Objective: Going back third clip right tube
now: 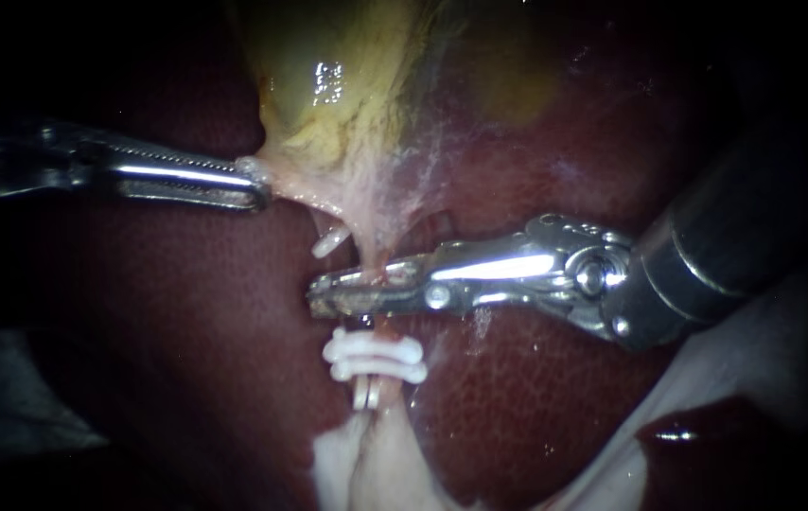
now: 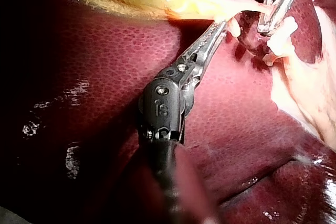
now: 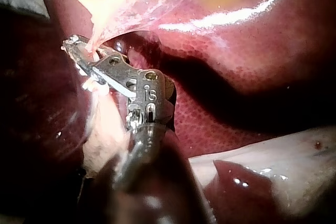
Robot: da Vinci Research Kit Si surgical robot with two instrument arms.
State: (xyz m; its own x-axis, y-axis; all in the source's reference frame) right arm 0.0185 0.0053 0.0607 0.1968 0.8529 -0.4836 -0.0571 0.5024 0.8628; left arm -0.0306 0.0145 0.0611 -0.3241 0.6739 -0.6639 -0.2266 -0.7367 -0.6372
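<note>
Endoscope view gives me the best read: my right instrument [image 1: 321, 293] lies across the tube [image 1: 373, 254] over the middle of the liver [image 1: 186, 322]. A thin dark gap shows between its jaws, so I take them as apart, with the tube crossing the slot rather than pinched. A small white piece [image 1: 355, 322] sits just under them, which I judge to be the third clip. Two more clips [image 1: 374, 358] are stacked lower on the same tube, and a stub clip [image 1: 331, 241] sits on a short branch just to its left. My left instrument [image 1: 257, 185] is clamped on the lower edge of the gallbladder [image 1: 347, 85], holding the tube stretched. To back out well, I would first check that the jaws are fully clear of the tube. Then I would draw the shaft straight back along its own line toward the upper right, with no sideways sweep that could drag the tube or catch the white piece. The left hold should neither slacken nor tug meanwhile. Room is good behind the shaft: bare liver lies beside and under it, and the pale fold [image 1: 707, 378] at the liver's lower right edge is well apart from the jaws. The tight side is below the tip, where the clips lie near. In the right wrist view webby tissue [image 3: 105, 27] touches the jaw tips, so I'd watch for a snag there.
</note>
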